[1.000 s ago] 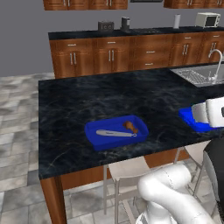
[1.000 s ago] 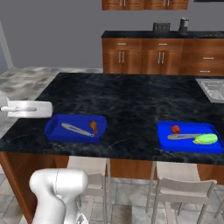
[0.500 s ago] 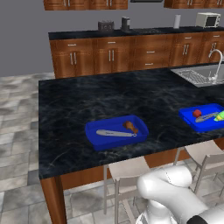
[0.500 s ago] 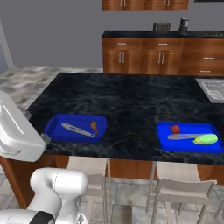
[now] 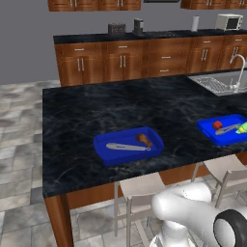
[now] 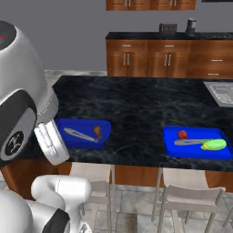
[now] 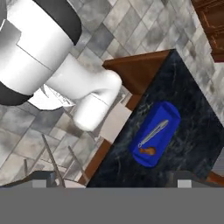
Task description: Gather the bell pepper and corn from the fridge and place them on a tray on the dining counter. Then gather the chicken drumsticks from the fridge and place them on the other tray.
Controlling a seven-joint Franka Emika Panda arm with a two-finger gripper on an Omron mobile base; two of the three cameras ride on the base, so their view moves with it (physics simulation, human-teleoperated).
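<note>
We count two blue trays on the black marbled surface [image 5: 96, 116] of the dining island, each with one thin silver utensil. Going left to right in the left base view, the left tray [image 5: 127, 144] holds its utensil [image 5: 126, 147] and one orange-brown chicken drumstick [image 5: 143, 140] at its right end; we see a single drumstick there. The right tray [image 5: 226, 131], well apart near the surface's right edge, holds one red bell pepper [image 5: 217, 125], a second utensil [image 5: 226, 129] and one yellow-green corn cob [image 5: 242, 128], cut off by the picture's edge.

The right base view shows that corn whole, lying along the front right of its tray, with the pepper behind the utensil at the left. It also shows two stools [image 6: 189, 200] tucked under the near edge. The left base view takes in more of the wall counter beyond: a toaster [image 5: 116, 28] and a microwave [image 5: 228, 21].

The hand view looks steeply down from above the surface's corner, over floor tiles [image 7: 109, 26] and the brown wood base, to the left tray and its drumstick. Our fingers [image 7: 111, 180] show as two dark tips [image 7: 39, 178] at the bottom edge, spread wide apart with nothing between them. The drumstick lies well clear of them, up and to the right in that view, and the pepper and corn are farther off on the other tray.
</note>
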